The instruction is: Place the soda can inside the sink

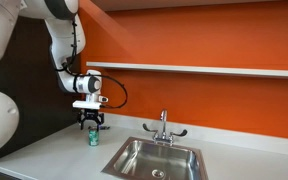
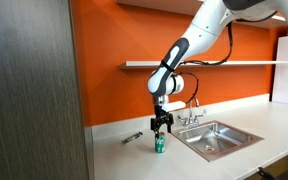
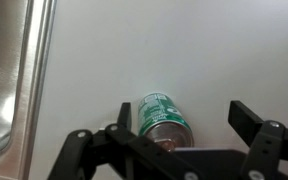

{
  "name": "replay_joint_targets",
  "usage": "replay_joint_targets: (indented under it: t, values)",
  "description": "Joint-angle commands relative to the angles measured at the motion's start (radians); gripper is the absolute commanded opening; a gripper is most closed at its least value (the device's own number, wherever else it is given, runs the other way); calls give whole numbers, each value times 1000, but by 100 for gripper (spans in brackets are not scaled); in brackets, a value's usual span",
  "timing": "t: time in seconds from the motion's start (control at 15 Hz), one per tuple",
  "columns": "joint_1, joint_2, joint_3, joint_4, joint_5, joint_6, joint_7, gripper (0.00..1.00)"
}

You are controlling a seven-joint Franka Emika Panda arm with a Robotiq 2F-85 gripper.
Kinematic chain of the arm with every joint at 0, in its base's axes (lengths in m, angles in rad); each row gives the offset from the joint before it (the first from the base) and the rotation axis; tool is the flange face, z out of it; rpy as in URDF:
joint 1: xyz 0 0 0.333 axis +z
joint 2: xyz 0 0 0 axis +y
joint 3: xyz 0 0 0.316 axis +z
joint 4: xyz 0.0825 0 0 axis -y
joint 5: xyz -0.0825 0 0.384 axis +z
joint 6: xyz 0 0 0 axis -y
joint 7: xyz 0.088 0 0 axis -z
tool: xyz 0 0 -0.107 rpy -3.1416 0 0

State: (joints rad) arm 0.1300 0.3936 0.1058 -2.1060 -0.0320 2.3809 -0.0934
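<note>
The green soda can (image 1: 92, 138) stands upright on the white counter, left of the sink (image 1: 154, 160). It also shows in an exterior view (image 2: 160, 146) and in the wrist view (image 3: 162, 116), where its silvery top faces the camera. My gripper (image 1: 92, 124) hangs just above the can, fingers open on either side of it. In the wrist view the gripper (image 3: 184, 118) is open, with the can close to one finger and a gap to the other. The steel sink rim (image 3: 29, 70) runs along the left edge of the wrist view. The faucet (image 1: 164, 126) stands behind the basin.
A small dark object (image 2: 131, 137) lies on the counter beside the can. An orange wall with a white shelf (image 1: 204, 68) runs behind the counter. A dark grey cabinet (image 2: 29, 90) stands at one end.
</note>
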Motion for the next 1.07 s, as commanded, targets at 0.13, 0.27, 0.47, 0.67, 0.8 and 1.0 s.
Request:
replay_joint_targets:
  t: [0.13, 0.27, 0.47, 0.67, 0.8, 1.0]
  values:
    - [-5, 49, 2, 49, -22, 7, -16, 100]
    - [-5, 62, 3, 58, -23, 12, -16, 100]
    - [-5, 78, 1, 75, -24, 14, -15, 100]
    - [-4, 95, -4, 92, -29, 17, -12, 100]
    - [-6, 103, -9, 104, -34, 14, -13, 100]
    - [-9, 114, -17, 118, -40, 13, -15, 100]
